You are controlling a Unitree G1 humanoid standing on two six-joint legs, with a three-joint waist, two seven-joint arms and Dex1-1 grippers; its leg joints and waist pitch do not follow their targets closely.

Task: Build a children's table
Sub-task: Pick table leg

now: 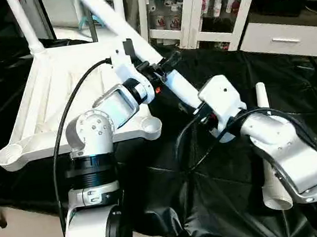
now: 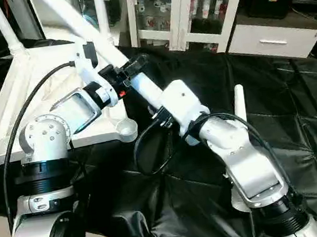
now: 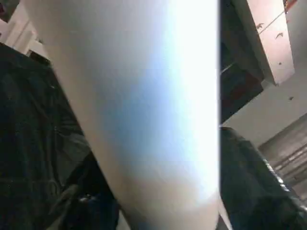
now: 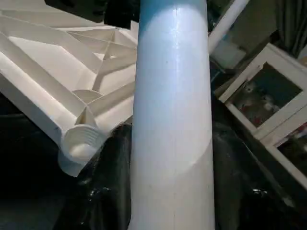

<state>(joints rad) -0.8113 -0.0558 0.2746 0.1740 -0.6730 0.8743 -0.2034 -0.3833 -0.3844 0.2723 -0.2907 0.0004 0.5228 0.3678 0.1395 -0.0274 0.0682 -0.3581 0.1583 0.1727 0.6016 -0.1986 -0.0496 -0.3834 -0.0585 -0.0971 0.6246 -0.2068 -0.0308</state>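
1. Where things sit: the table top (image 1: 58, 102) lies ribbed side up on the black cloth (image 1: 226, 197). One leg (image 1: 22, 25) already stands in the far left socket. A spare leg (image 1: 266, 146) lies flat on the cloth beside the right arm.

2. The leg in hand (image 2: 143, 85) runs diagonally above the top, between both arms. The right gripper (image 2: 164, 115) is clamped around its lower stretch, jaws about half spread to the tube's width.

3. The left gripper (image 1: 161, 69) sits against the same leg a bit higher up. Its wrist camera has the tube pressed right up close, but honestly I can't tell whether its fingers have actually bitten yet or are just around it. I'd make sure that grip is firm before moving anything.

4. Target, I reckon, is the open near socket (image 1: 148, 125), which looks threaded from the right wrist camera. So the leg's end has to come down square over it, not at the current slant.

5. Tip it upright slowly, with one gripper steering and the other carrying.

6. Watch the top: it's light plastic and will probably slide if you push sideways.
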